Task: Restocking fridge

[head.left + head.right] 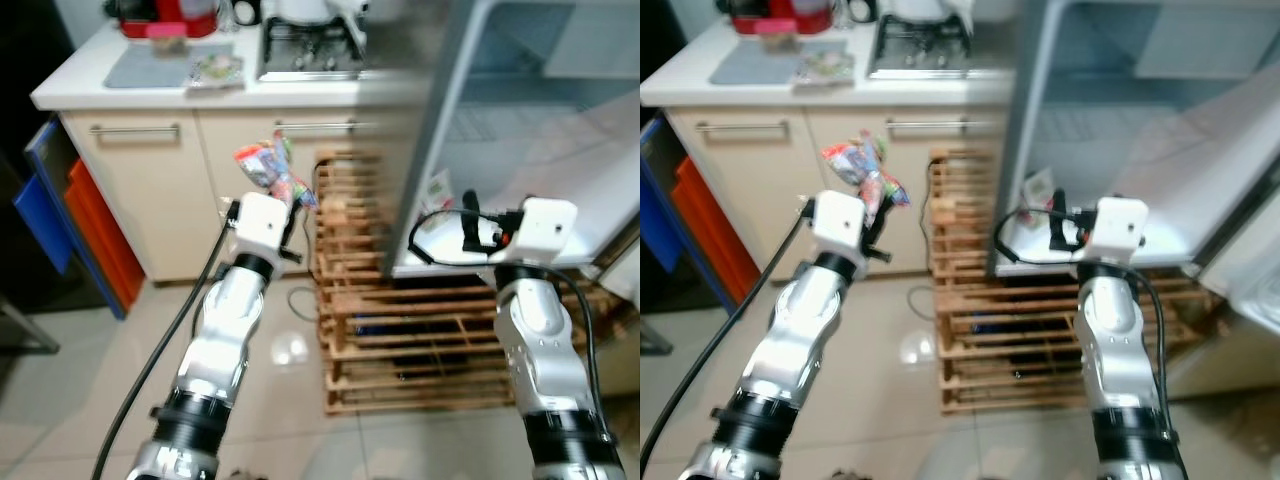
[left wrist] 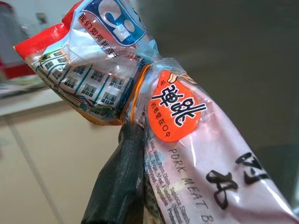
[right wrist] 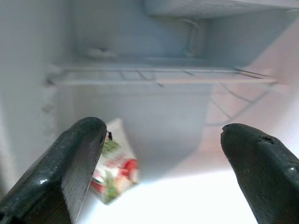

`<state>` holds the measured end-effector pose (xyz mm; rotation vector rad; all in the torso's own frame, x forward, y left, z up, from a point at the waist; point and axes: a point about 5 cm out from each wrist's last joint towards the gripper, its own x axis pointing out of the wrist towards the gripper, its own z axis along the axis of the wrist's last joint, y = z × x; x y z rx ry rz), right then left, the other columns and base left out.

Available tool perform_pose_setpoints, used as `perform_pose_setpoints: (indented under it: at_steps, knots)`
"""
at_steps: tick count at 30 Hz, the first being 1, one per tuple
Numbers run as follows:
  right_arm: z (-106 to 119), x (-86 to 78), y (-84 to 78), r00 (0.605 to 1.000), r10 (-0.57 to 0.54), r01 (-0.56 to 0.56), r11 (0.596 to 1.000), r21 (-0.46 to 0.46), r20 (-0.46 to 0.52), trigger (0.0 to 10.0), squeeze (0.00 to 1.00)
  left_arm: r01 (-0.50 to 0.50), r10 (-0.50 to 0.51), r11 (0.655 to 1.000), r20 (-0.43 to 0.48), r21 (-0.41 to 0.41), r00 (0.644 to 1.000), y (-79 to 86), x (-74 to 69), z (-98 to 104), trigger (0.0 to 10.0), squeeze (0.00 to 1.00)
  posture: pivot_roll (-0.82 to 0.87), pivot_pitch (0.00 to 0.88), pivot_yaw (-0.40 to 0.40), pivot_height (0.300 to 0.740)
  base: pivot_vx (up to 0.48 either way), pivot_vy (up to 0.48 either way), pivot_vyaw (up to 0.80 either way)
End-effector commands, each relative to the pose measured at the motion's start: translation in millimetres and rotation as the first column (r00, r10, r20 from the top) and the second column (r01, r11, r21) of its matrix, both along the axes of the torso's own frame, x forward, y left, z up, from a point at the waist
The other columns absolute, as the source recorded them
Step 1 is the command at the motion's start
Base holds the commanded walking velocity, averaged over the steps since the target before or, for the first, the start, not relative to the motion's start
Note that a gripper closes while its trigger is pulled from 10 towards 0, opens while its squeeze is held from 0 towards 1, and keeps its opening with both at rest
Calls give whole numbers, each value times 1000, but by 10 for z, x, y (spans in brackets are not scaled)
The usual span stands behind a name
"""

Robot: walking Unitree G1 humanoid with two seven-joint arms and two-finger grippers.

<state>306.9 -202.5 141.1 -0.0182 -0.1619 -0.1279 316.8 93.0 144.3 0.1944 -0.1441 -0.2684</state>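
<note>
Plastic packet (image 2: 187,140) reading "PORK MEAT" (orange sticker) pinched in left fingers (image 2: 117,186), right fingers (image 3: 84,158) spread, holding nothing.

The fridge (image 1: 520,150) is smeared by motion in the head views, its upper part cut off by the top edge. The left gripper (image 2: 135,182) shows one black finger (image 2: 117,182); the other is hidden behind the meatball packet (image 2: 187,154), which runs off the lower right of the frame. The carton (image 3: 114,165) inside is too blurred to read. The red appliance (image 1: 165,15) at upper left is cropped.
</note>
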Motion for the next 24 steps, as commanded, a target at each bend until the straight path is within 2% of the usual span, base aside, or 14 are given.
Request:
perform_pose_setpoints:
  at_steps: [1, 16, 21, 24]
  knots:
    - [-8, -1, 49, 1000, 11, -12, 1000, -10, -9, 10000, 0, -12, 11, 1000, 49, 9, 999, 47, 14, 102, 10000, 0, -112, 0, 11, 740, 0, -454, 0]
    - [-54, 6, 92, 999, 31, -32, 999, -26, -28, 10000, 0, -9, 10, 1000, 45, -15, 999, 27, 43, 111, 10000, 0, -121, 0, 17, 740, 19, -432, 0]
    - [-74, 2, 105, 998, 44, -45, 998, -39, -38, 10000, 0, -8, 9, 1000, 47, -30, 999, 7, 59, 119, 10000, 0, -129, 0, 18, 740, 0, 0, 0]
    - [-74, -4, 109, 998, 49, -51, 997, -51, -38, 10000, 0, -5, 6, 999, 49, -32, 999, -6, 68, 125, 10000, 0, -133, 0, 18, 740, 0, 0, 696]
